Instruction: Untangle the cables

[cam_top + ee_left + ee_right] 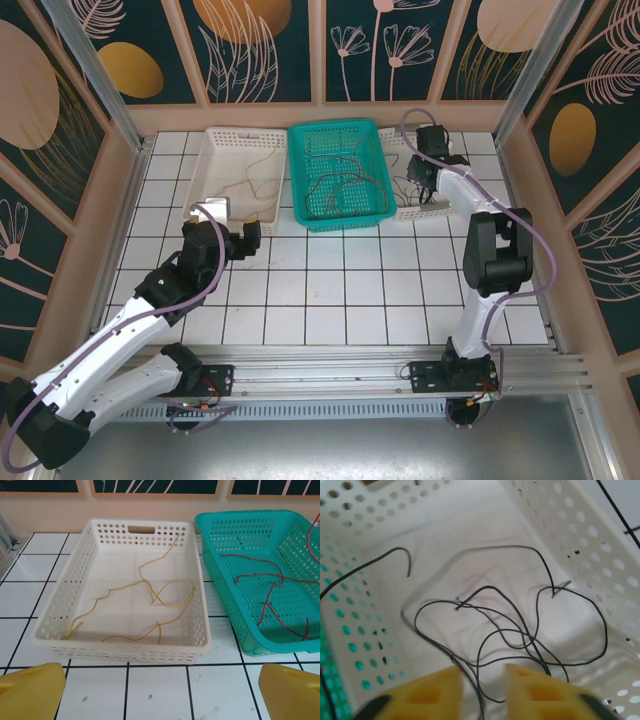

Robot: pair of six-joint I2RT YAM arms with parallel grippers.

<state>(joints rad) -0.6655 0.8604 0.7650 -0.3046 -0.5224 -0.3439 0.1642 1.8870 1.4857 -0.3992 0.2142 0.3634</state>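
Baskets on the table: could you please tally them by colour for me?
White baskets: 2, the left white basket and the right white basket
Teal basket: 1
Total: 3

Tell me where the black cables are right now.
The black cables lie in the right-hand white basket, beside the teal basket, directly under the right tool.

Teal basket (240,525) between white baskets (125,652), seemingly two.
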